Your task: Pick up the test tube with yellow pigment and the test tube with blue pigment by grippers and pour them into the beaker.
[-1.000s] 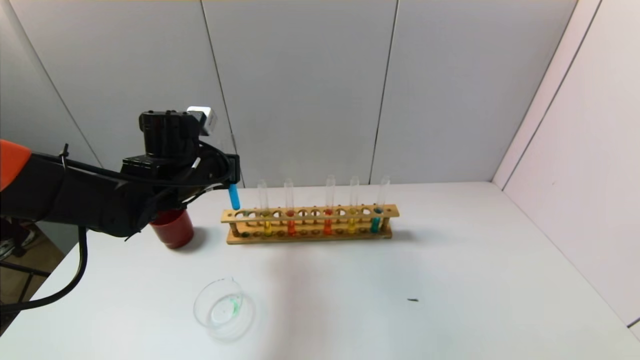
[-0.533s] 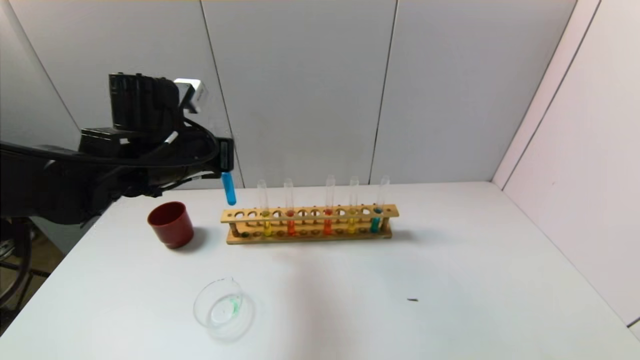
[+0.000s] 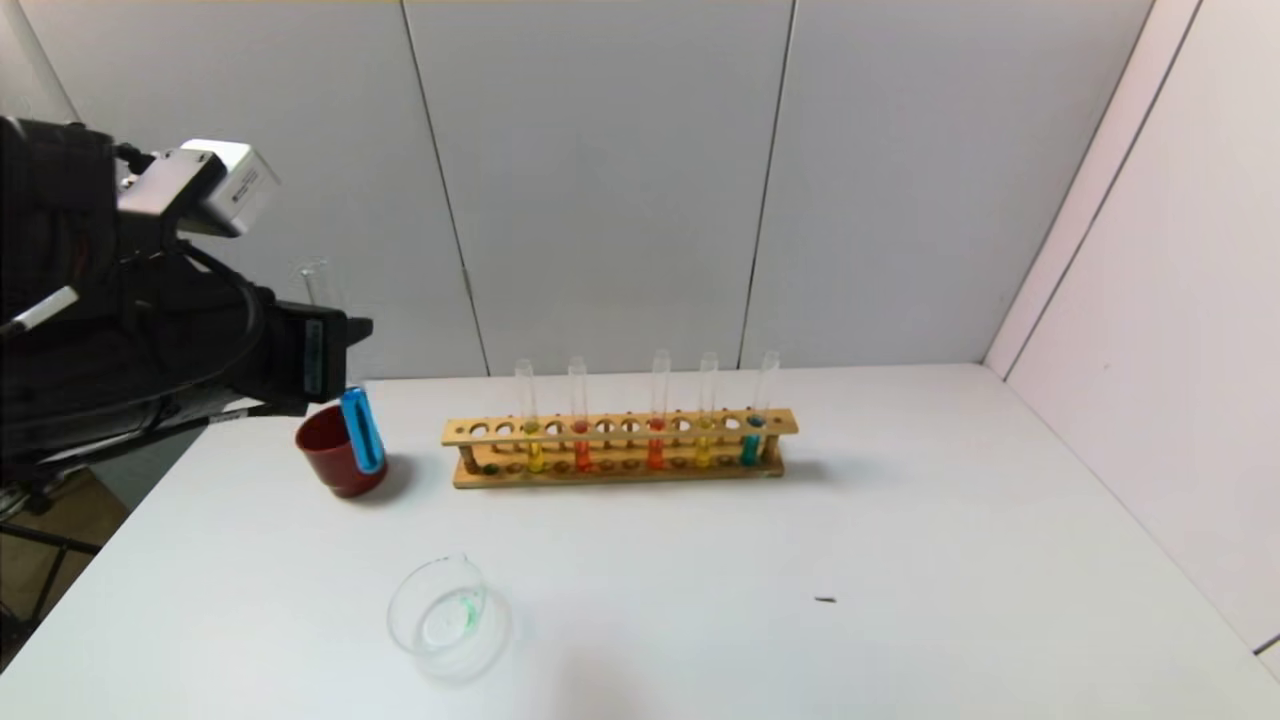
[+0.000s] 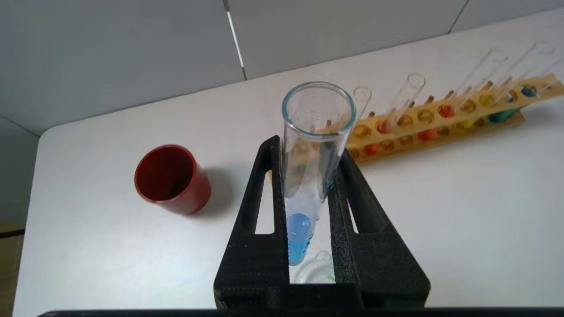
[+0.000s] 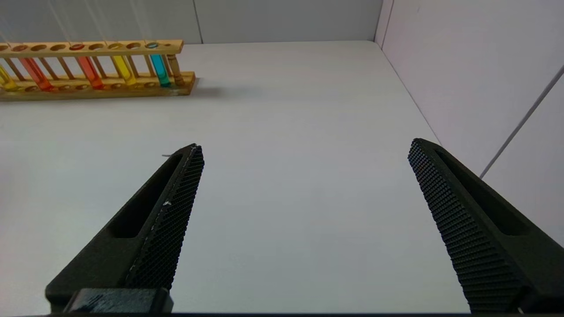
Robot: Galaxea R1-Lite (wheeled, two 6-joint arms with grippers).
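White table (image 3: 900, 520), grey panelled walls (image 3: 600, 180)

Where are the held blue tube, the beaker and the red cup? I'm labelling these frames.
held blue tube (image 3: 361, 430): head view, on its blue liquid.
beaker (image 3: 447, 618): head view, on its glass wall.
red cup (image 4: 172, 179): left wrist view, on its rim.

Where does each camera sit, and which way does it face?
Head view: high, facing forward and down at the table; left gripper shows.
Left wrist view: behind the left gripper, along the blue test tube.
Right wrist view: behind the open right gripper, parked low.
All share the wooden rack.
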